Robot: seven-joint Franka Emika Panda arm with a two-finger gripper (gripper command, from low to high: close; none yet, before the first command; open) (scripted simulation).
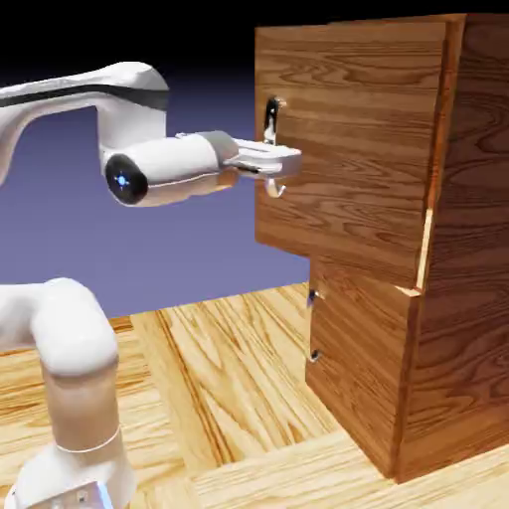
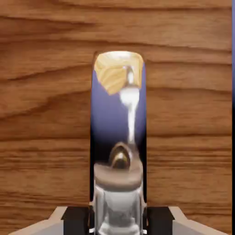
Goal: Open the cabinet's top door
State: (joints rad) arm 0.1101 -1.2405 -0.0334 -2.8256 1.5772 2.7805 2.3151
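The cabinet (image 1: 457,328) of reddish-brown wood fills the exterior view's right. Its top door (image 1: 348,119) is the taller upper panel and carries a slim vertical silver handle (image 1: 270,107) near its left edge. The door's face stands a little forward of the lower panel, with a thin pale gap along its right edge. My gripper (image 1: 273,154) reaches in level from the left and is shut on the handle at about mid-height. In the hand view the mirror-like handle (image 2: 119,114) runs up the middle over the door's wood (image 2: 46,114), gripped at the bottom by my gripper (image 2: 118,213).
Under the top door is the shorter lower door (image 1: 358,368) with small metal handle mounts (image 1: 312,298) at its left edge. The cabinet stands on a light wooden table (image 1: 229,398). My arm's white base link (image 1: 75,398) rises at the lower left.
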